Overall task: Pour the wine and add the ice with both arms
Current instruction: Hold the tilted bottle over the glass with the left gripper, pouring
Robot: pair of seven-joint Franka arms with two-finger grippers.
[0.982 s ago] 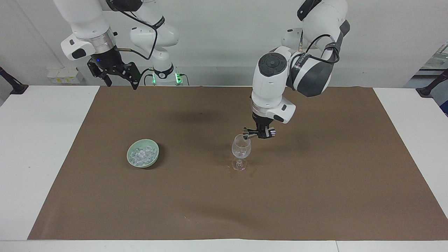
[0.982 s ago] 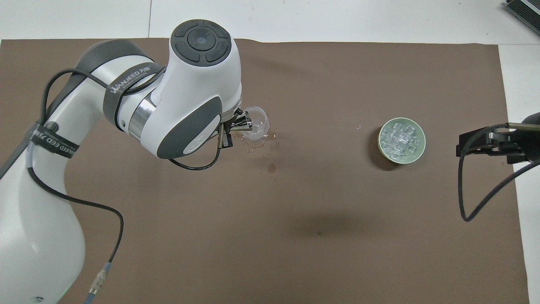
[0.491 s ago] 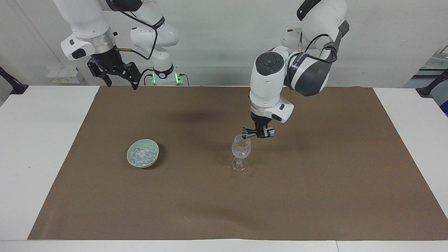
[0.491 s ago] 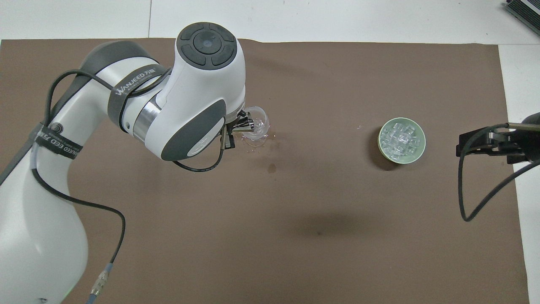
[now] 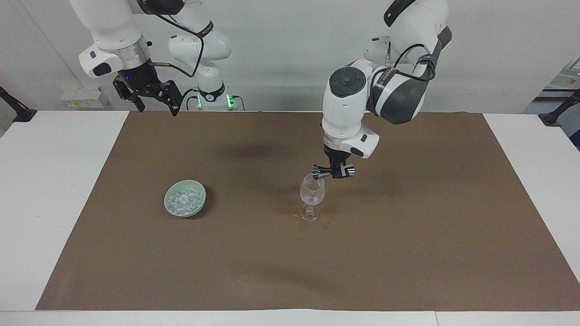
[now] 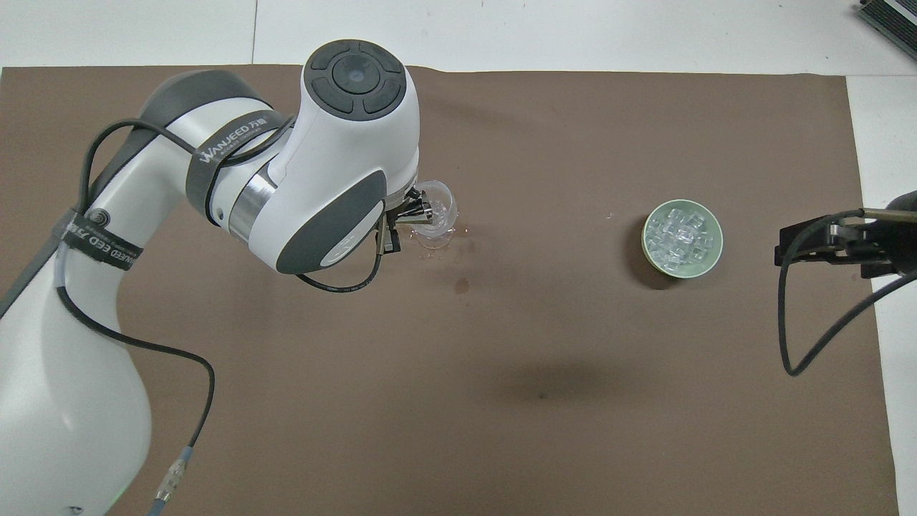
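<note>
A clear stemmed glass (image 5: 312, 194) (image 6: 438, 215) stands upright near the middle of the brown mat. My left gripper (image 5: 334, 174) (image 6: 408, 215) hangs just above the glass's rim, on the side nearer the robots, fingertips shut and silver links splayed sideways. I cannot tell whether anything small is pinched between them. The ice (image 5: 183, 199) (image 6: 680, 236) lies heaped in a pale green bowl (image 5: 168, 202) (image 6: 718, 241) toward the right arm's end. My right gripper (image 5: 156, 97) (image 6: 824, 244) waits open, raised near the middle of the mat's right edge. Wine is out of view.
The brown mat (image 5: 408, 253) covers most of the white table. A small dark wet spot (image 6: 462, 287) marks the mat beside the glass, nearer the robots. The left arm's bulky wrist (image 6: 337, 158) hides the mat next to the glass from above.
The left arm's wrist has drifted a little toward the right arm's end, its gripper staying shut over the glass's rim. The right arm, glass and bowl have not moved.
</note>
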